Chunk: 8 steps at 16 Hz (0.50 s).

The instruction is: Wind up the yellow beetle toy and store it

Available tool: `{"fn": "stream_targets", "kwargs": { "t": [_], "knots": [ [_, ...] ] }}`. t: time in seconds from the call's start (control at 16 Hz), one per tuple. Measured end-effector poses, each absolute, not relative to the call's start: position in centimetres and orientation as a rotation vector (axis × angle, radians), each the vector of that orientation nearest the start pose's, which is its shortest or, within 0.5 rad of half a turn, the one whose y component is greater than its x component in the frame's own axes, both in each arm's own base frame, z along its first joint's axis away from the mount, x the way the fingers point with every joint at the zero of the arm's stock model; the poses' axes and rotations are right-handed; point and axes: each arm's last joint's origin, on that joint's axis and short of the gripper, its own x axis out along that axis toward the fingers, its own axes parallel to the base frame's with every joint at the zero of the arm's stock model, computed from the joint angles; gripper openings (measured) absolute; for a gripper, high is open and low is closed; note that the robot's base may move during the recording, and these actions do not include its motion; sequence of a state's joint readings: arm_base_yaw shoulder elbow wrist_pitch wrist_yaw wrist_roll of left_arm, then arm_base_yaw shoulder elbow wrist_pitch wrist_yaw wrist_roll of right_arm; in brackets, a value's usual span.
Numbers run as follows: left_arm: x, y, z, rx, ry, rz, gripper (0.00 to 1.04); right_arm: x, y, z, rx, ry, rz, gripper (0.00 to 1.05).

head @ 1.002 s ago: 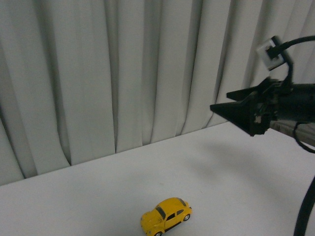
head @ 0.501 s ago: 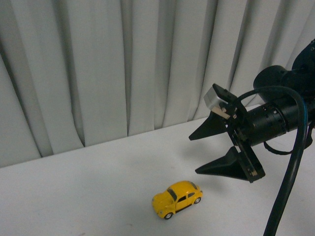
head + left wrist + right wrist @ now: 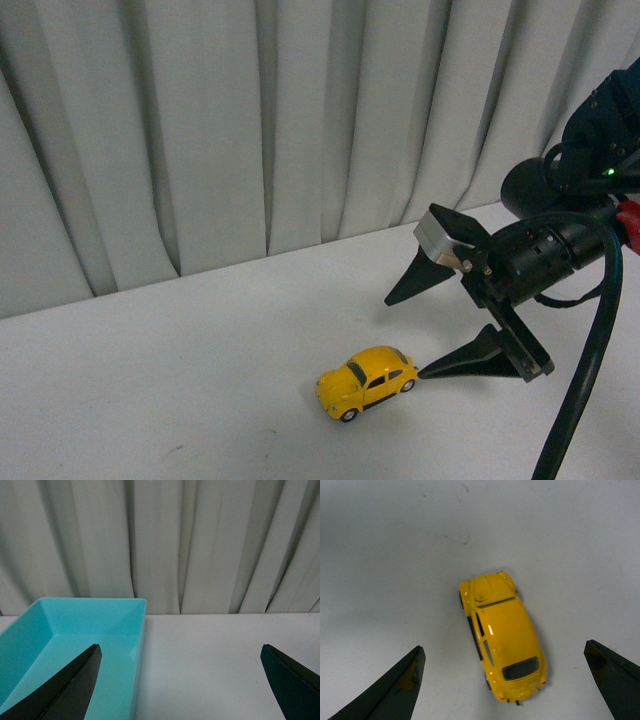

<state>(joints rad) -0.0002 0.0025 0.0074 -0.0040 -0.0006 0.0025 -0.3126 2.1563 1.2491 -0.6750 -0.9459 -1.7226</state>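
The yellow beetle toy [image 3: 366,380] stands on its wheels on the white table, low in the front view. My right gripper [image 3: 404,338] is open just right of it, with the lower fingertip close to the car's rear and the upper one higher above the table. In the right wrist view the beetle toy [image 3: 502,640] lies between the spread fingers of the right gripper [image 3: 504,646], rear end towards the camera, touching neither. My left gripper [image 3: 180,649] is open over bare table and holds nothing.
A teal plastic bin [image 3: 90,600] sits empty on the table by the left gripper's finger [image 3: 75,685] and is seen only in the left wrist view. A pleated white curtain [image 3: 250,130] closes off the back. A black cable [image 3: 585,380] hangs from the right arm.
The right arm has come down and leftwards from high at the right, reaching the car's rear. Its jaws are spread wide. The car shows further right and higher in the picture.
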Motion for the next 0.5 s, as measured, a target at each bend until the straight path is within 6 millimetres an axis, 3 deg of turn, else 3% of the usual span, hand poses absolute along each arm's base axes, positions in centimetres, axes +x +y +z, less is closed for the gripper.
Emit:
{"fn": "stream_targets", "kwargs": {
  "t": [0.13,0.5],
  "knots": [
    [9.7,0.0,16.5,0.003,-0.001,0.000,0.98,35.2,-8.6,7.8,-0.467,0.492,1.295,0.98],
    [9.7,0.0,16.5,0.003,-0.001,0.001,0.98,37.7,-9.1,6.2,-0.473,0.551,1.313,0.98]
  ]
}}
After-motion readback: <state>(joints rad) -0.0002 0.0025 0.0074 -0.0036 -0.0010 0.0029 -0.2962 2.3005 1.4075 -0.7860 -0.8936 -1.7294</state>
